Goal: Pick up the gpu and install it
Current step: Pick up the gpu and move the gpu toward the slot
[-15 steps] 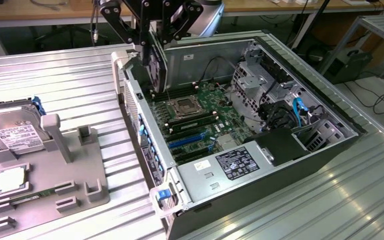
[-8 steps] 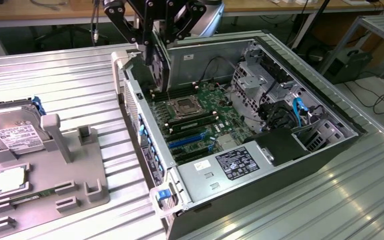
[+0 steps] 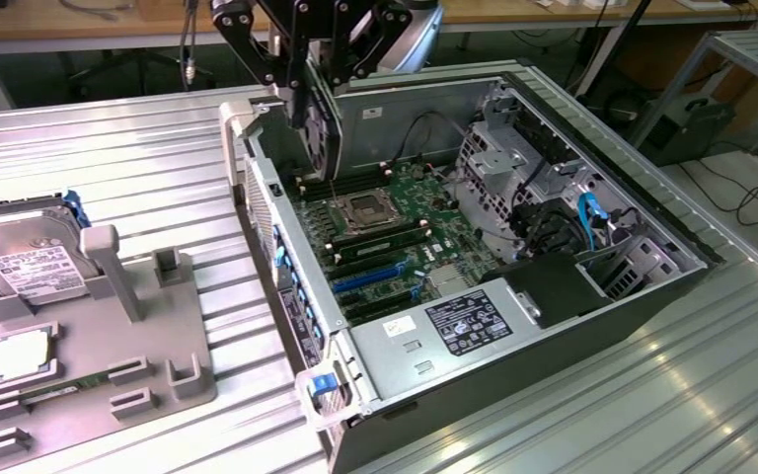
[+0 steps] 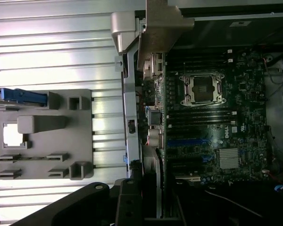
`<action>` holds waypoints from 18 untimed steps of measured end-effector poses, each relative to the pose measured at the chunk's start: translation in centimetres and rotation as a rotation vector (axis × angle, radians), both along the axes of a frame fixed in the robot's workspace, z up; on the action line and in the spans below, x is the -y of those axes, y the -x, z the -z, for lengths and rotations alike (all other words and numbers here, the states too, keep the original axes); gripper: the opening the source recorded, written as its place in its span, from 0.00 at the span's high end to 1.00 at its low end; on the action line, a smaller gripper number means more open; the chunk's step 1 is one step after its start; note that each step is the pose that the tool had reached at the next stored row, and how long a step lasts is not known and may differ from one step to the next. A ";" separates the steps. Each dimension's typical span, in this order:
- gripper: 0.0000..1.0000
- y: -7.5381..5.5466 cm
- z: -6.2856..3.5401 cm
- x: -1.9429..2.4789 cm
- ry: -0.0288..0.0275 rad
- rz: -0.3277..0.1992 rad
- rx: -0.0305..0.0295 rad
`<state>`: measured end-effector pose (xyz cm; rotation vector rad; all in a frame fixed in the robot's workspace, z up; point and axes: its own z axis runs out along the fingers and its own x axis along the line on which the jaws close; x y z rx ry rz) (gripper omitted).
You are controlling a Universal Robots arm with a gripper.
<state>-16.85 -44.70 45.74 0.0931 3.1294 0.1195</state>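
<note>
The claw [image 3: 311, 94] grips the gpu [image 3: 323, 133] edge-on over the case [image 3: 524, 385], near its rear wall — best kept upright, bracket square to that wall, edge above the blue slot [image 3: 372, 279].

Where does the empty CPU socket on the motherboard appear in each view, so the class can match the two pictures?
Exterior view: the CPU socket sits near the picture's middle, on the motherboard.
Wrist view: the CPU socket lies on the motherboard between rows of dark memory slots.
Shared landmark: the blue expansion slots, near the socket in both.
</note>
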 end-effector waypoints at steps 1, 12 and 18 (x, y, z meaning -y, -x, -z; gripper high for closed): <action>0.72 0.0 0.00 0.00 0.0000 0.000 0.0000; 0.72 -0.5 0.00 0.00 0.0000 -0.001 0.0000; 0.72 -0.7 0.00 0.00 0.0000 -0.001 0.0000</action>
